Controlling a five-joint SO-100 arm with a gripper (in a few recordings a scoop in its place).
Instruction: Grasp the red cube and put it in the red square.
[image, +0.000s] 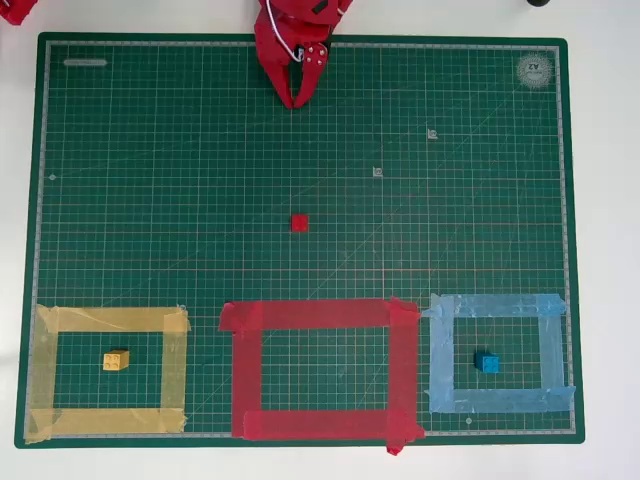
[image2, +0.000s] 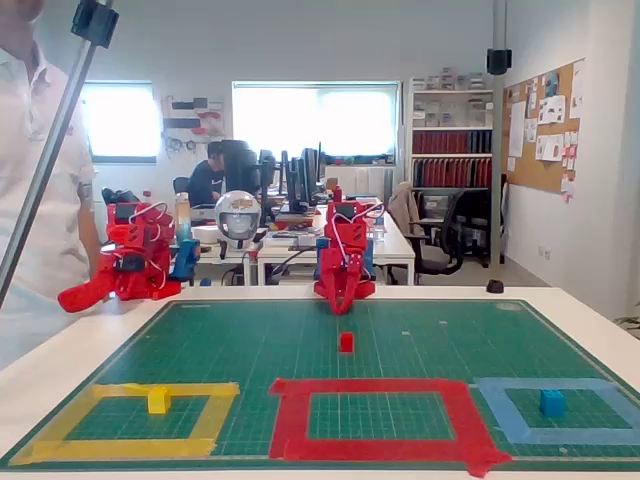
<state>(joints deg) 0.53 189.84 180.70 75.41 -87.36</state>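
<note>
Yellow tape forms the leftmost frame on the green cutting mat, and in the overhead view a small yellow cube sits inside it, a little right of the frame's middle; the fixed view shows the same cube resting within the yellow strips at the lower left. Next along, the red square, made of wide red tape and the biggest of the three frames, lies at the near edge of the mat in the middle, its inside bare green. The red cube stands on the open mat outside that frame, between it and the arm and well apart from both; in the fixed view it sits just behind the far strip of the red square. Above it in the overhead view, at the mat's far edge, the red gripper points down toward the mat with its two fingers drawn together to a point and nothing between them; the fixed view shows it hanging low at the back of the mat. Farthest right, a light blue tape frame holds a blue cube near its centre.
</note>
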